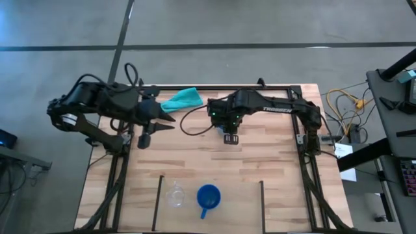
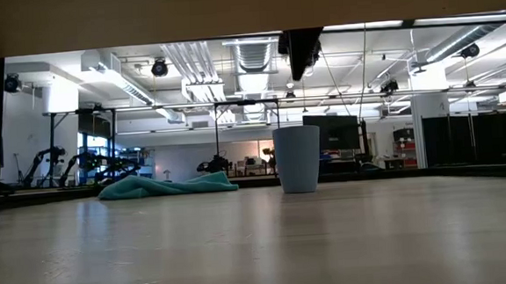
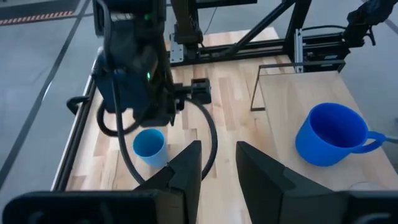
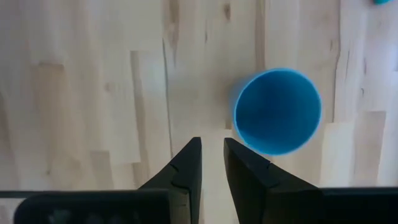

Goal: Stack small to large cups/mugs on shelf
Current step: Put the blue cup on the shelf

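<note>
Directly below the right pincer, fingers barely parted and empty, stands the upright light blue cup, slightly offset.

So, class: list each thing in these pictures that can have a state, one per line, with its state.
light blue cup: upright, empty, on the table under the right arm
dark blue mug: upright, empty, on the shelf
clear cup: on the shelf, beside the mug
teal cloth: crumpled
left gripper: open, empty
right gripper: slightly open, empty
</note>
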`<state>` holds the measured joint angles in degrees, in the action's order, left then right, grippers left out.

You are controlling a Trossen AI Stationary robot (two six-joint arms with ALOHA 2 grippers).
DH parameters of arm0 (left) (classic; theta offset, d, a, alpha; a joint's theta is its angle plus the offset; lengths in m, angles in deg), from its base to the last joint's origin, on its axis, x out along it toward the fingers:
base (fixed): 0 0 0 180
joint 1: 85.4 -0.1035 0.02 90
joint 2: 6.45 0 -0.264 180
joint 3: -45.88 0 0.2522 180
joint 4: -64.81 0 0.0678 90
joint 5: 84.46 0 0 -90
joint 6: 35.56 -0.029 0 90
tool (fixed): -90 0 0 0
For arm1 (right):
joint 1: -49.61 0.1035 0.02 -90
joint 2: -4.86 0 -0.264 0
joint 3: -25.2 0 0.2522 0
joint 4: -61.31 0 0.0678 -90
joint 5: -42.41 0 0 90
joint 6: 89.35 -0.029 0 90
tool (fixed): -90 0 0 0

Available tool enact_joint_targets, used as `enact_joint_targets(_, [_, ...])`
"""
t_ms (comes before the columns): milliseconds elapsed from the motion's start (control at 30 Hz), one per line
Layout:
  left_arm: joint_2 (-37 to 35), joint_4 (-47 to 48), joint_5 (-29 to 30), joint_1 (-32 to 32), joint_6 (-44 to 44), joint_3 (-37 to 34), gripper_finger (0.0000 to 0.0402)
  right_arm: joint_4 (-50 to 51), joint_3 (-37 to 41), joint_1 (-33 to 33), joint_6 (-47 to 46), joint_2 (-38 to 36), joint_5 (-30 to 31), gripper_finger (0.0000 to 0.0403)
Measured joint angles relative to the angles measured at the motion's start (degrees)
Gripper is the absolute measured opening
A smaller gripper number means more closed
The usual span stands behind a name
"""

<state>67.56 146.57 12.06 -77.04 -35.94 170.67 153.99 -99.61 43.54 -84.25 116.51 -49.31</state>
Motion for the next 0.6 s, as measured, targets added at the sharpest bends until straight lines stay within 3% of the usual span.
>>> enact_joint_targets(600, [-0.12,0.31,0.0,0.0,-0.02,-0.65,0.0086,-9.34,10.48,-2.55,2.68,0.02,0.08,0.0063])
